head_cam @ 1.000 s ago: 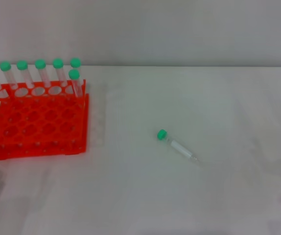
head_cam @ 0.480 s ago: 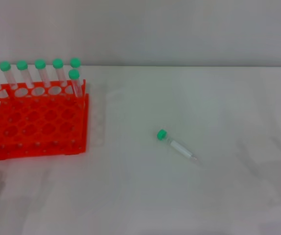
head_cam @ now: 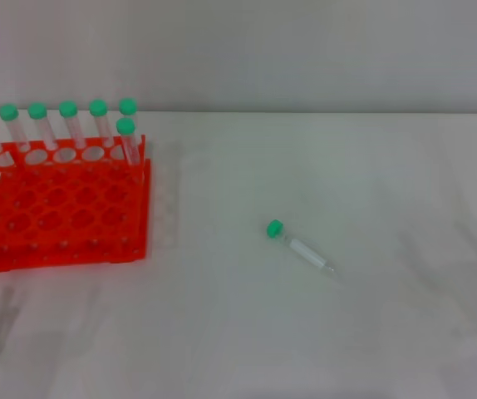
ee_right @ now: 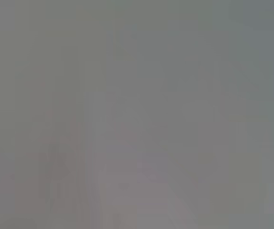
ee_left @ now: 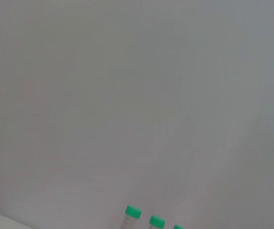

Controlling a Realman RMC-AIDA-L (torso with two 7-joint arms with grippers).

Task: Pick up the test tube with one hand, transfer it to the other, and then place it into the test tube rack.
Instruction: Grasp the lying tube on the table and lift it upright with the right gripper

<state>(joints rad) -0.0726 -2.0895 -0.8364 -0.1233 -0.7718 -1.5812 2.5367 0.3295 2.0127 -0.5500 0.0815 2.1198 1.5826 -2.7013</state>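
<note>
The test tube [head_cam: 298, 244] lies on its side on the white table, right of centre in the head view, green cap toward the far left and tapered tip toward the near right. The orange-red test tube rack [head_cam: 60, 208] stands at the left, with several green-capped tubes [head_cam: 68, 125] upright in its back rows. Three of those green caps [ee_left: 133, 211] show in the left wrist view. Neither gripper is in any view. The right wrist view shows only a plain grey surface.
The white table [head_cam: 346, 332] spreads wide around the lying tube. A grey wall [head_cam: 305, 50] stands behind the table's far edge. Faint shadows lie on the table at the near left and at the right.
The tube and rack have not moved. The faint shadows on the table at the near left and right have shifted slightly.
</note>
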